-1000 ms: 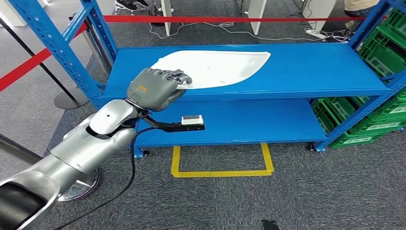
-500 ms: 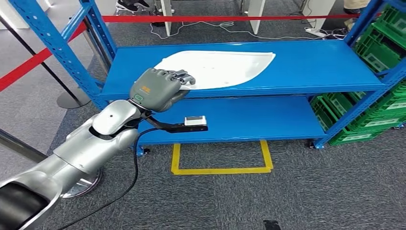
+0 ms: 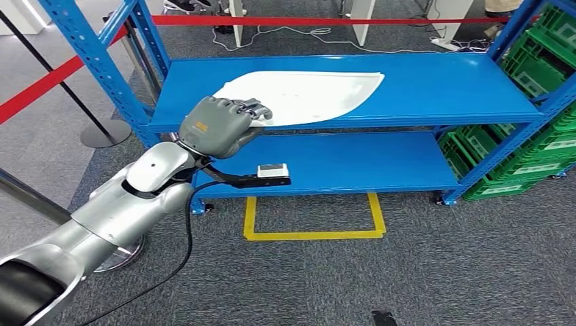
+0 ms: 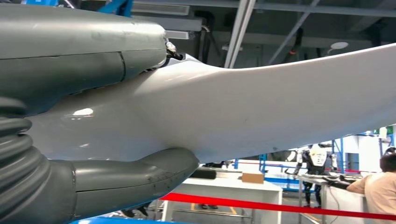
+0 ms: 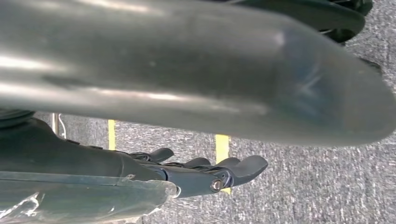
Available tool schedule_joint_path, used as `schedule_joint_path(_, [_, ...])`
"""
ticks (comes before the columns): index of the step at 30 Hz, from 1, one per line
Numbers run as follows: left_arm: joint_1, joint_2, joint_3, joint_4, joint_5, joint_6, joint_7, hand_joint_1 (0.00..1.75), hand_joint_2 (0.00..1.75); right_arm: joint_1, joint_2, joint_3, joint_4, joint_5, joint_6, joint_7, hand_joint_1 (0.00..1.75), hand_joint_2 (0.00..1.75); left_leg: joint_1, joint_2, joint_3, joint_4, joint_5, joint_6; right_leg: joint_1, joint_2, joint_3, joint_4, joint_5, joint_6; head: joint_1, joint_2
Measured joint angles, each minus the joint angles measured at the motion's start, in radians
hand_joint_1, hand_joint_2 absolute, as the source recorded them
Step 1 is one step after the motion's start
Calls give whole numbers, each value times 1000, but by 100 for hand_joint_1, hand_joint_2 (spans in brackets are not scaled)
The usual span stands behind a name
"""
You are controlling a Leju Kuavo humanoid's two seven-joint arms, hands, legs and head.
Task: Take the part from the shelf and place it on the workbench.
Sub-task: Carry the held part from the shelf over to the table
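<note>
Far left, a red barrier rope [image 3: 41, 85] runs past the blue shelf [image 3: 435, 95], and the left hand [image 3: 219, 125] is at the front left corner of the top level, clamped on the near tip of the white part [image 3: 306, 95]; the left wrist view confirms it, thumb under and fingers over the part's [image 4: 261, 107] pale skin. The part is held up above the top level, stretching from that front left corner toward the middle, well short of the right end. So this is the last stage of the pickup: the hold looks made, the lift already done. Next, by my reading, the hand must keep the long panel level and draw it out clear of the uprights without the free end dragging. Lower level bare blue. Far right, green crates [image 3: 536, 163] stacked beside the shelf; what's in them I can't tell. The right hand [image 5: 205, 175] hangs over the carpet, fingers loosely extended, holding nothing.
</note>
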Motion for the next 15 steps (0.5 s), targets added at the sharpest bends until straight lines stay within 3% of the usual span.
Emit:
schedule_joint_path(2, [1,0,0,0,0,0,0,175,175,0,0,0,0,0,0,0,0,0,3,2,-4,-3,9,15,-2,0,-23,50,-39,9,5,0])
schedule_joint_path(5, [3,0,-1,0,0,0,0,175,175,1,0,0,0,0,0,0,0,0,2,3,-16,-3,19,23,-2,0,-96,241,-141,16,11,0])
schedule_joint_path(6, [5,0,-1,0,0,0,1,175,175,1,0,0,0,0,0,0,0,0,1,3,-20,-3,23,23,-1,0,-107,279,-154,16,11,0])
schedule_joint_path(7, [7,0,-1,0,-1,0,1,175,175,1,0,0,0,0,0,0,0,0,1,3,-23,-3,26,23,-1,0,-99,279,-150,15,11,0])
schedule_joint_path(8, [8,0,-1,0,-1,0,1,175,175,1,0,0,0,0,0,0,0,0,1,2,-26,-3,28,21,-1,0,-71,239,-130,13,11,0])
schedule_joint_path(11, [5,0,0,0,-1,0,2,175,175,-1,0,0,0,0,0,0,0,0,-2,2,-32,1,35,11,0,1,49,43,-69,4,11,0])
schedule_joint_path(12, [3,0,0,0,-1,0,2,175,175,-2,0,0,0,0,0,0,0,0,-4,2,-35,2,38,6,1,2,66,12,-63,-1,10,0])
schedule_joint_path(15, [3,0,1,0,-1,0,3,175,175,-1,0,0,0,-1,0,0,0,0,-2,2,-41,0,45,-10,3,4,62,2,-55,-18,10,0])
